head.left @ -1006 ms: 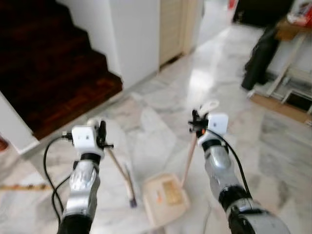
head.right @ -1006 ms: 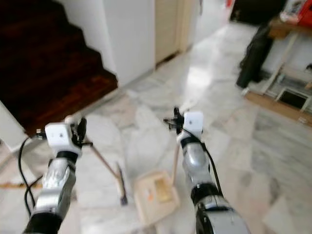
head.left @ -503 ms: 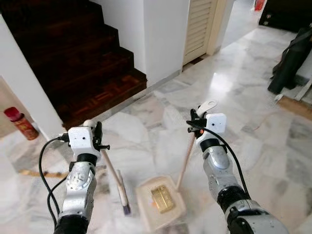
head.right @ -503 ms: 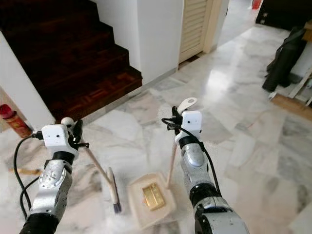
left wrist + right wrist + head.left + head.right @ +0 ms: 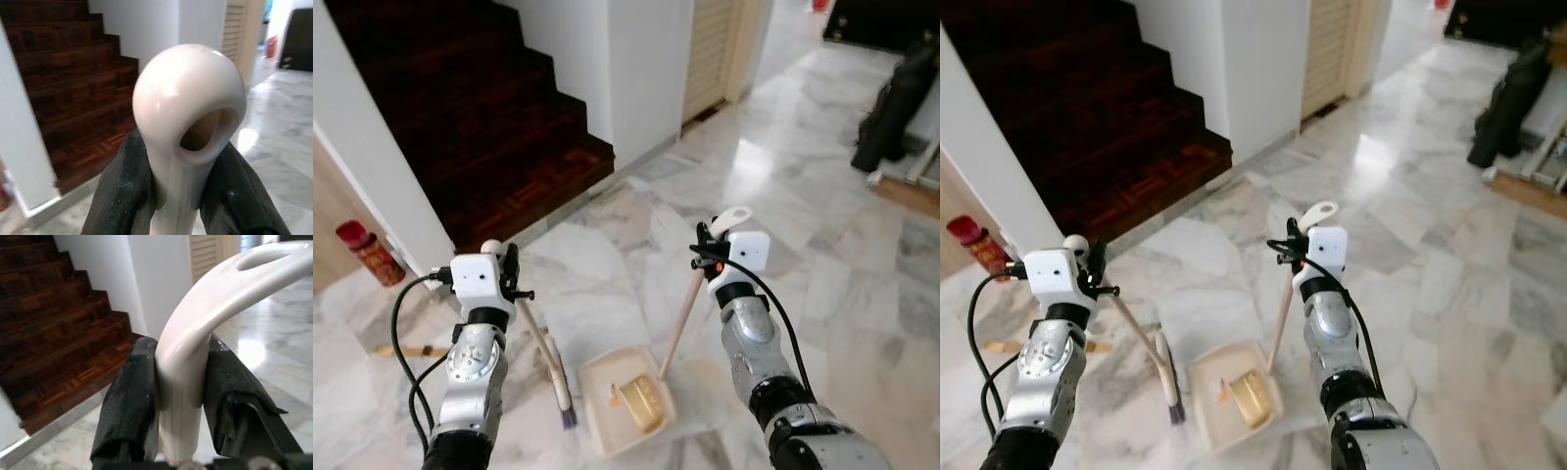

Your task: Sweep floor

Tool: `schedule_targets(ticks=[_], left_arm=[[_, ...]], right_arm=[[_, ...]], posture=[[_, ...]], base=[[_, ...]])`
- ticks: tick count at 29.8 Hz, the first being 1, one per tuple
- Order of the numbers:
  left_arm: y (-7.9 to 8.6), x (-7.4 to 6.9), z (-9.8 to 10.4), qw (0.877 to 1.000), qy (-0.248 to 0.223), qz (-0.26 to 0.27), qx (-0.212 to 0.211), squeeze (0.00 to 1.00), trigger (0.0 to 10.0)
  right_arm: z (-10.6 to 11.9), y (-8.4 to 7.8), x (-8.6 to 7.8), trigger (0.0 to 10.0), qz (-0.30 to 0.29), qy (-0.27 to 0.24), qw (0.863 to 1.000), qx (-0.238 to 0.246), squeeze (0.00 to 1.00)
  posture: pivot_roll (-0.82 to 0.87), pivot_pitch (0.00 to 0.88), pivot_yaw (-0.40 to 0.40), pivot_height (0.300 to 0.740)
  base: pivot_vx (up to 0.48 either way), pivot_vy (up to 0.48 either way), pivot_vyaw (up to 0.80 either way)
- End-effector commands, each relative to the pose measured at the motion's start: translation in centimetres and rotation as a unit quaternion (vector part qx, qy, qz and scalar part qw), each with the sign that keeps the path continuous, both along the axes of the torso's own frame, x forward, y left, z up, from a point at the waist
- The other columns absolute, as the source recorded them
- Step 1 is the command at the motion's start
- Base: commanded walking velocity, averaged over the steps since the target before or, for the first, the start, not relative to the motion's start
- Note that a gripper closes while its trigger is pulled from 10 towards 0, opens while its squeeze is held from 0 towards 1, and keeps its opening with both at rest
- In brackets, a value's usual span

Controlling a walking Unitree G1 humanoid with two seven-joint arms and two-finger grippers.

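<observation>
My left gripper [image 5: 511, 280] is shut on the pale knobbed top of a broom [image 5: 548, 354], whose wooden handle slants down to a dark brush head on the marble floor. The left wrist view shows the knob [image 5: 188, 112] pinched between black fingers [image 5: 122, 196]. My right gripper [image 5: 705, 258] is shut on the white curved grip of a long-handled dustpan [image 5: 599, 416]. In the right wrist view that grip [image 5: 183, 362] sits between the fingers [image 5: 132, 396]. The cream pan rests on the floor between my arms, holding a gold wrapper-like piece [image 5: 643, 403] and a small orange bit [image 5: 615, 395].
Dark wooden stairs [image 5: 460, 127] rise at the far left beside a white pillar [image 5: 636, 69] and a louvred door [image 5: 710, 49]. A red canister [image 5: 374, 255] stands by the left wall, a thin stick [image 5: 406, 350] lies near it. A black bag [image 5: 891, 108] leans at far right.
The whole picture has shifted and sharpened as the camera moved. Both grippers keep their hold. The broom head and dustpan stay side by side below my arms.
</observation>
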State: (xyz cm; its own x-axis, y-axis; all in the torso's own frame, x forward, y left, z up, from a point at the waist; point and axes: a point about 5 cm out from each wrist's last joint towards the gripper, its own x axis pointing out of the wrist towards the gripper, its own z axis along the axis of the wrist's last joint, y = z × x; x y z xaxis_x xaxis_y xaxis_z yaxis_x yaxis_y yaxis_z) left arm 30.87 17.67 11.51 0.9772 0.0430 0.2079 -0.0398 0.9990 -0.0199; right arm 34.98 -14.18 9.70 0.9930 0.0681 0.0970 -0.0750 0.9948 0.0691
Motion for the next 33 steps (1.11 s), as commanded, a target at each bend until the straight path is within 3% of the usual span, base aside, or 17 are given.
schedule_targets(ticks=[1, 12, 21, 33], left_arm=[[0.52, 0.1, 1.22, 1.0, -0.024, 0.005, 0.003, 0.0, 10.0], [0.45, 0.03, 1.18, 1.0, -0.024, 0.005, 0.002, 0.0, 10.0], [0.4, 0.0, 1.12, 1.0, -0.023, 0.005, 0.0, 0.0, 10.0], [0.35, -0.03, 1.03, 1.0, -0.022, 0.002, 0.001, 0.0, 10.0]], right_arm=[[1.51, 0.58, 0.64, 10.0, 0.011, -0.028, 1.0, -0.005, 0.0], [1.51, 0.55, 0.56, 10.0, 0.012, -0.031, 0.999, -0.009, 0.0], [1.53, 0.59, 0.6, 10.0, 0.014, -0.03, 0.999, -0.014, 0.0], [1.58, 0.7, 0.59, 10.0, 0.015, -0.033, 0.999, -0.01, 0.0]], posture=[[-0.01, 0.0, 0.053, 0.74], [-0.01, 0.0, 0.049, 0.74], [-0.01, 0.0, 0.046, 0.74], [-0.01, 0.0, 0.047, 0.74]], base=[[0.0, 0.285, 0.0], [0.0, 0.285, 0.59], [0.0, 0.283, 0.1], [0.0, 0.285, 0.64]])
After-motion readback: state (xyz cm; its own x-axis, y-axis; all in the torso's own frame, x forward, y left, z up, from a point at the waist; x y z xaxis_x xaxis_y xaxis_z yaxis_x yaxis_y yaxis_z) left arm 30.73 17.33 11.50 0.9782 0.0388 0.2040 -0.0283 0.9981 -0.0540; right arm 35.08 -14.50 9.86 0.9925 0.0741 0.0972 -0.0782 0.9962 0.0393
